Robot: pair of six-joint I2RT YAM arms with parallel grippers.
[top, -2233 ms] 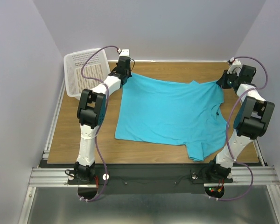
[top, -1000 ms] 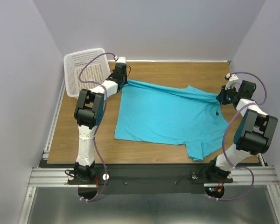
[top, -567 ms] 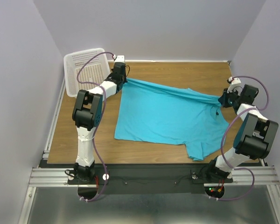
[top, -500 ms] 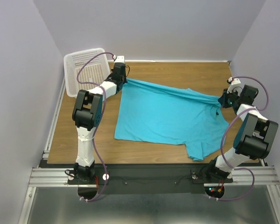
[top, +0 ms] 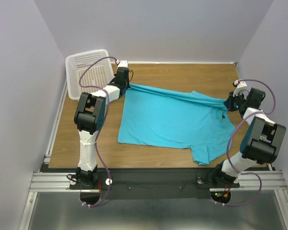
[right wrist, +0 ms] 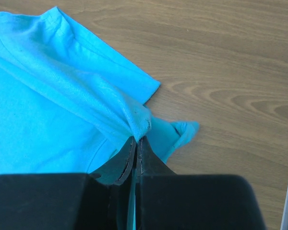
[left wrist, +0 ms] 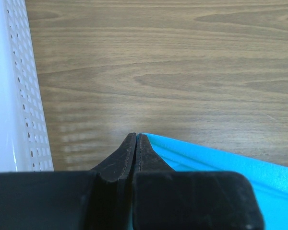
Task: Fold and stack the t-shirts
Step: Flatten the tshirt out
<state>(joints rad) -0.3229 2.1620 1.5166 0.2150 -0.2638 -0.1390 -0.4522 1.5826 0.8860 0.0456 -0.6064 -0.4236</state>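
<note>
My left gripper [left wrist: 136, 139] is clamped shut on the far left corner of the t-shirt [top: 173, 120]; only the very edge of the cloth shows at the tips. My right gripper [right wrist: 136, 140] is clamped on a bunched ridge of cloth near the collar. The t-shirt lies spread on the bench [top: 81, 143], its far edge drawn between both grippers.

Risk: the thin left bite may slip out under more tension.
Risk: the right pinch gathers several layers, so a fold could carry wrinkles.
Risk: the basket [top: 86, 72] stands just beside my left gripper; a leftward sweep could strike it.
</note>
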